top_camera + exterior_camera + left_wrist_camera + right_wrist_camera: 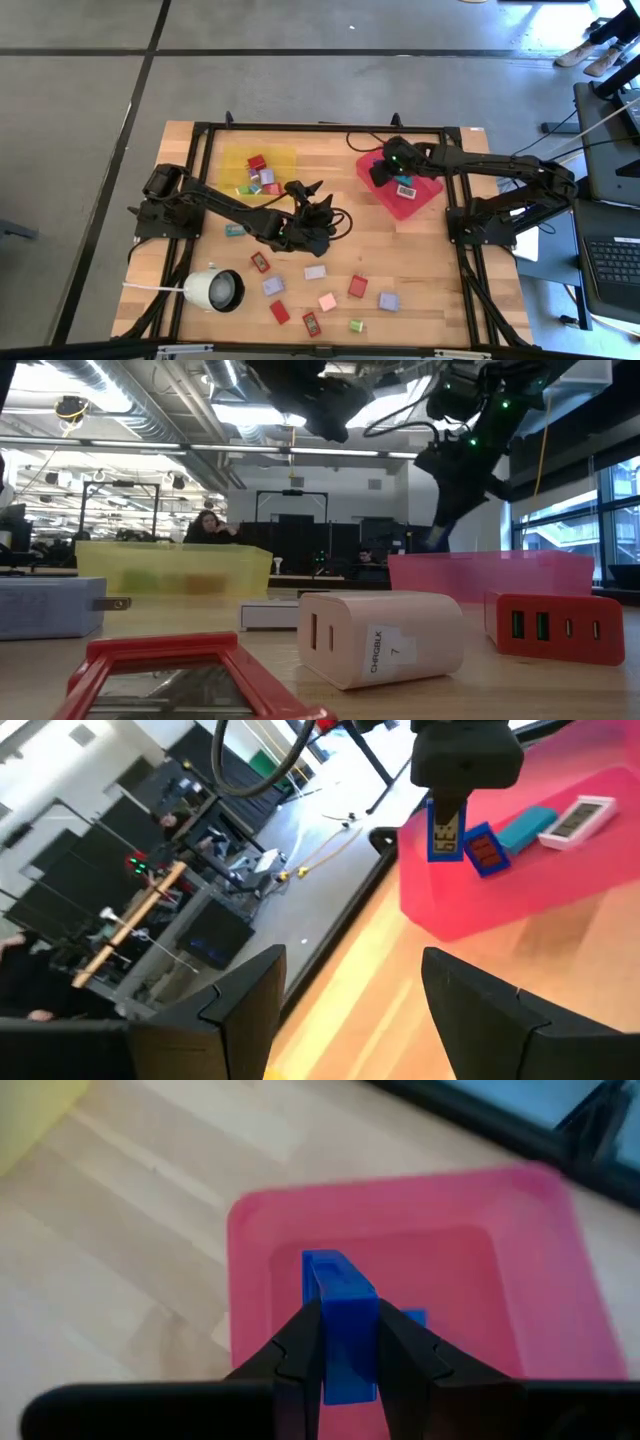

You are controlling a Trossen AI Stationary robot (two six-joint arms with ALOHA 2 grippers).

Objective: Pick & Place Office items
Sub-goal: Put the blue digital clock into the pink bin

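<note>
- the right claw (350,1365) hangs above the red tray (260,1230), its two dark fingers (300,1350) pinching a blue block (345,1320) held on edge between them.
- from the left wrist view the same blue block (446,832) shows a pale face with digits, dangling under the right claw (447,805) over the red tray (450,910).
- inside the tray, below the held piece, lie a blue block with a red face (486,850), a teal block (526,826) and a white block with a grey screen (577,817), close to one another.
- from above, the right claw (392,160) sits over the tray's left part, and the red tray (425,200) stands on the wooden surface (420,260) at the right rear.
- the left claw (318,190) is near the middle of the surface, raised, its fingers (240,1010) spread apart with nothing between them.
- the yellow tray (235,160) stands at the left rear and holds a few blocks, among them a red block (257,162).
- loose blocks are scattered over the front half of the surface: a teal one (235,229), a white one (315,271), a pink one (327,301), a lilac one (389,300) and a small green one (356,325), well apart from each other.
- a white round lamp-like thing (213,289) lies at the front left.
- the low view shows a pale pink charger block (385,635) and a red charger block (555,628) near the lens.
- a person (208,525) sits in the room beyond.
</note>
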